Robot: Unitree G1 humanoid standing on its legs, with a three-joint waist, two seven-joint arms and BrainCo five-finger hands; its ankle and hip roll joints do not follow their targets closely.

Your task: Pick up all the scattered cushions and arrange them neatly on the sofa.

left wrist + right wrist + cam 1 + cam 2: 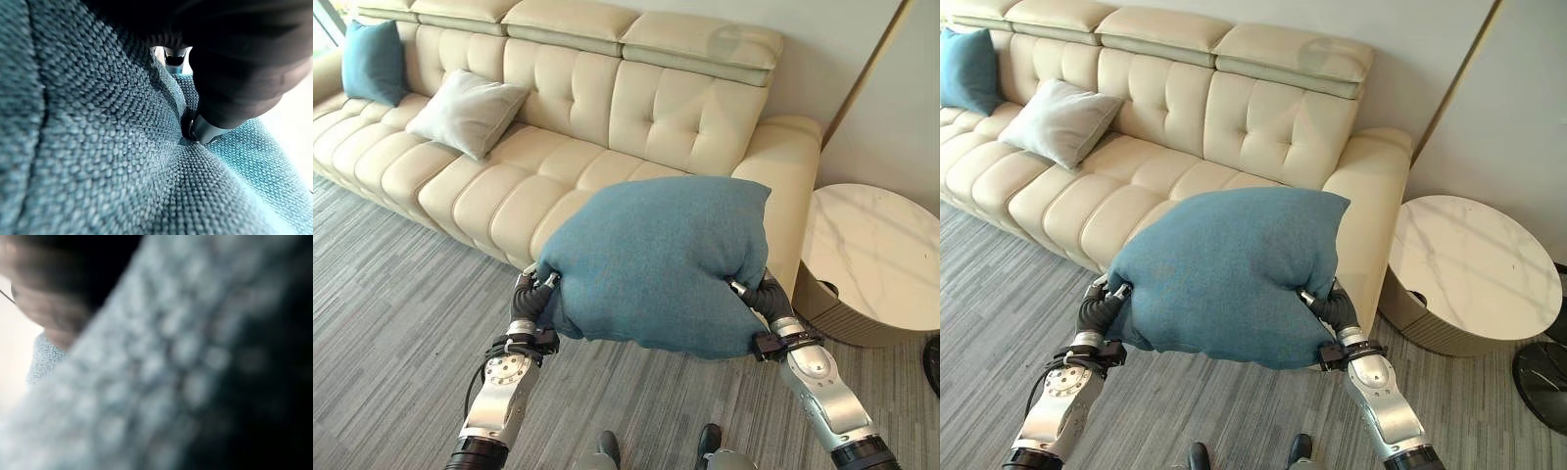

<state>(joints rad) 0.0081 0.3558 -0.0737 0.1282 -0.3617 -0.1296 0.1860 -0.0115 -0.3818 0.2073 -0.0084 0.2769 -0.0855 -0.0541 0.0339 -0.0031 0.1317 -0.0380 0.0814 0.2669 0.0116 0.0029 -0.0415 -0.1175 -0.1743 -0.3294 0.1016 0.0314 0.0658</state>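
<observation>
left hand [530, 299] – fingers pressed into the cushion's left side, pinching fabric | teal cushion [656, 259] – held off the floor between both hands, before the sofa [548, 166] seat's right end | right hand [762, 294] – fingers buried, cannot tell | step: carrying; next – lift onto the seat by the right armrest

1. My two head eyes look down and forward at the cream sofa [558, 127], the grey floor [382, 323] and the round marble surface [1474, 259] to my right.
2. Both share that scene; the right eye sits slightly over, so it takes in more of the round surface.
3. My left wrist camera is pressed close against the teal cushion [98, 137], its weave plain.
4. My right wrist camera sits nearer still, against the same fabric.
</observation>
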